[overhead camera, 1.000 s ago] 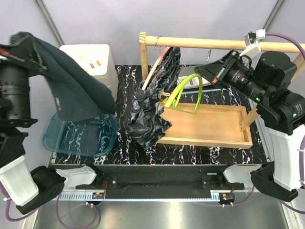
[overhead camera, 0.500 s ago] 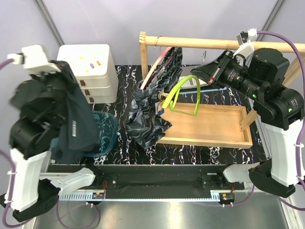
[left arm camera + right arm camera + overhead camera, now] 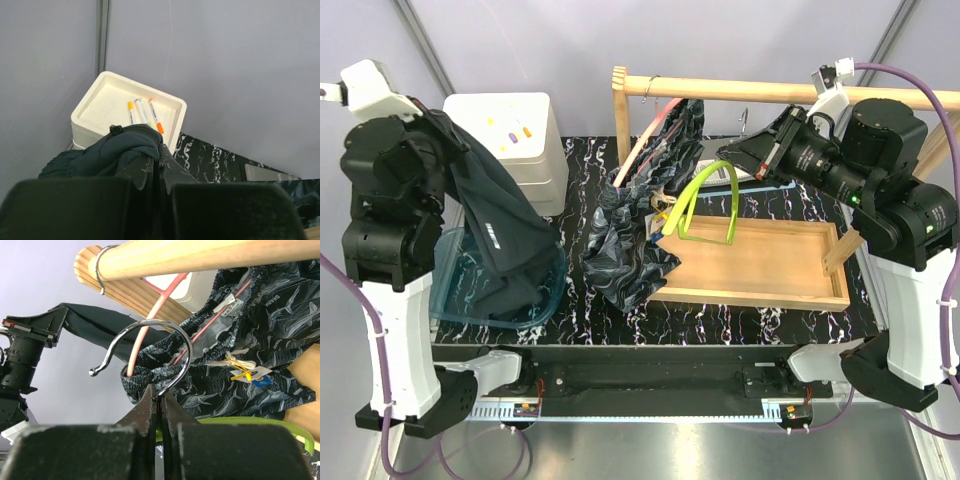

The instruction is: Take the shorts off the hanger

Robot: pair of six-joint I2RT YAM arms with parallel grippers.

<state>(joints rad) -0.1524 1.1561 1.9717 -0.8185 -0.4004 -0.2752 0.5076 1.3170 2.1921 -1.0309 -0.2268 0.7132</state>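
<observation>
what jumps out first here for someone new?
The plain navy-black cloth shorts, pinched in the left pincer and draping down over the translucent blue plastic tub at left. At centre, dark marbled shorts hang on a pink hanger from the wooden rail, while the right pincer clamps a lime-green plastic hanger by its metal hook.

Black marbled tabletop [image 3: 582,200], soft even light. Behind it, plain lilac-grey wall [image 3: 550,40], slanted metal posts at left [image 3: 423,45] and right [image 3: 890,30]. White stacked drawer unit [image 3: 510,130] on its rear-left corner, wooden rail [image 3: 770,92] across its rear, brushed steel bench [image 3: 650,450] along its near edge.
</observation>
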